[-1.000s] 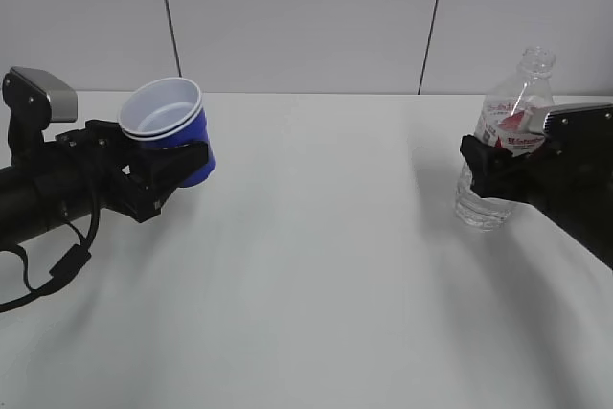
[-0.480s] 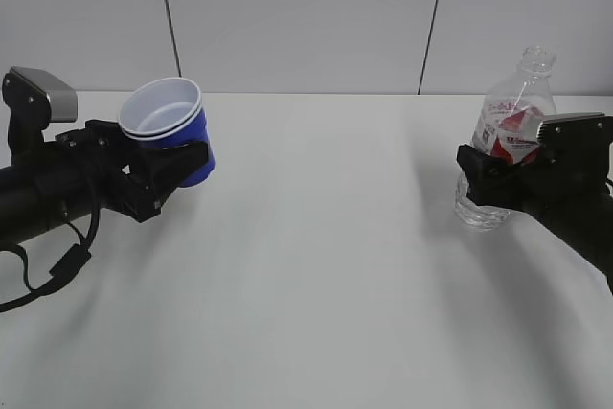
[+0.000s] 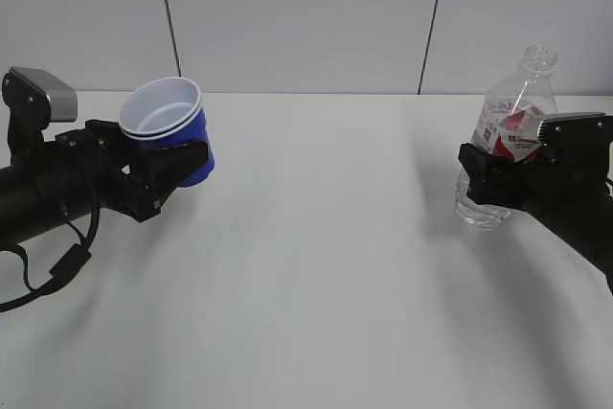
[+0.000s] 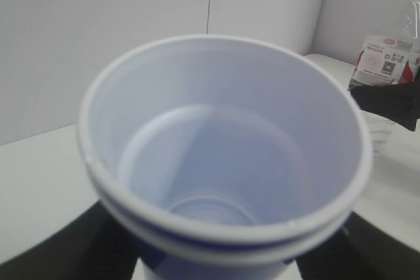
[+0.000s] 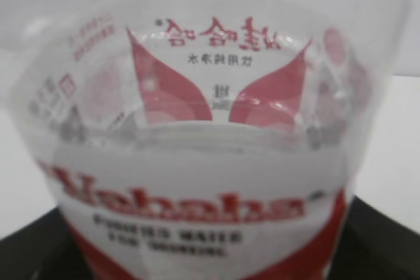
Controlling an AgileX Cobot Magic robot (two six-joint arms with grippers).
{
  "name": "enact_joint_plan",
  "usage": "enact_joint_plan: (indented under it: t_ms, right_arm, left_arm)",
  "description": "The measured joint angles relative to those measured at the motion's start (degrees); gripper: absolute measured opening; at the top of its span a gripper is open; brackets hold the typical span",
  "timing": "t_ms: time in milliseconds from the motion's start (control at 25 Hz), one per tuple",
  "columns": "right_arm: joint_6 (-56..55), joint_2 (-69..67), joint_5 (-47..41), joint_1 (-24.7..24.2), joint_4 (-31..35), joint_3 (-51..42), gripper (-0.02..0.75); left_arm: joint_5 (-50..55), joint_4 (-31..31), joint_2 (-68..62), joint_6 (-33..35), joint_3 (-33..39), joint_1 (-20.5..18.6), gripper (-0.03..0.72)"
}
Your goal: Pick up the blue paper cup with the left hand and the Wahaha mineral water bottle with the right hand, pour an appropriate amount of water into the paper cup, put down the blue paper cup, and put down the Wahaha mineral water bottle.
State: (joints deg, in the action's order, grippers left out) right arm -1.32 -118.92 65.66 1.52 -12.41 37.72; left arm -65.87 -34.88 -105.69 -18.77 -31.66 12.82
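Observation:
My left gripper (image 3: 180,162) is shut on the blue paper cup (image 3: 161,112) and holds it above the table at the left, mouth tilted toward the camera. In the left wrist view the cup (image 4: 223,155) fills the frame, white inside and empty, with dark fingers (image 4: 98,250) at both sides. My right gripper (image 3: 490,179) grips the Wahaha mineral water bottle (image 3: 515,112) below its red-and-white label, at the right. The bottle has no cap and leans slightly. Water (image 3: 479,210) shows in its lower part. The label fills the right wrist view (image 5: 210,162).
The white table (image 3: 316,275) stretches between the two arms. A pale panelled wall (image 3: 306,16) stands behind it. The bottle also shows at the far right of the left wrist view (image 4: 387,63).
The right gripper has dipped slightly, and the bottle has hardly moved. The left arm and the cup have not moved.

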Motion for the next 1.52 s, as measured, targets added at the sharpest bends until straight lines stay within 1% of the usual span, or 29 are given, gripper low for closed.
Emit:
enact_joint_plan:
  t_ms: [160, 320, 480, 640, 760, 840, 960, 1120, 1200, 1320, 1520]
  right_arm:
    - [0.00, 0.00, 0.00, 0.00, 0.00, 0.00, 0.501]
    - [-0.43, 0.00, 0.00, 0.00, 0.00, 0.00, 0.495]
    - [-4.65, 0.00, 0.22, 0.00, 0.27, 0.12, 0.494]
    - [-5.93, 0.00, 0.22, 0.00, 0.40, 0.12, 0.494]
    - [-6.20, 0.49, -0.55, 0.00, 0.40, 0.12, 0.494]
    - [-6.44, 1.70, -1.87, 0.00, 0.40, 0.02, 0.494]
    - [-6.23, 4.09, -2.66, 0.00, 0.18, -0.08, 0.494]
    - [-3.67, 7.58, -2.66, 0.00, 0.18, -0.08, 0.494]
    - [-2.38, 9.30, -2.66, 0.00, 0.18, -0.08, 0.494]
    - [0.11, 11.67, -2.88, 0.00, 0.80, -0.08, 0.494]
    - [3.63, 14.86, -7.07, 0.00, 1.05, 2.12, 0.494]
  left_arm:
    - [0.00, 0.00, 0.00, 0.00, 0.00, 0.00, 0.497]
    - [0.00, 0.00, 0.00, 0.00, 0.00, 0.00, 0.496]
    - [0.00, 0.00, 0.00, 0.00, 0.00, 0.00, 0.494]
    - [1.25, 0.11, 0.00, 0.00, -0.14, 0.00, 0.493]
    - [6.04, -0.24, 0.00, 0.12, -2.04, 0.00, 0.493]
    - [6.69, -0.67, -0.43, 0.37, -4.08, 0.00, 0.493]
    - [6.02, -0.79, -3.65, 0.39, -7.32, 0.00, 0.493]
    - [2.21, -0.91, -9.65, 0.49, -10.34, 0.00, 0.491]
    - [1.14, -2.12, -12.57, 0.52, -11.71, 0.09, 0.491]
    - [1.01, -6.69, -14.93, -2.39, -13.70, 1.22, 0.491]
    - [0.80, -12.40, -15.44, -4.59, -15.01, 5.64, 0.491]
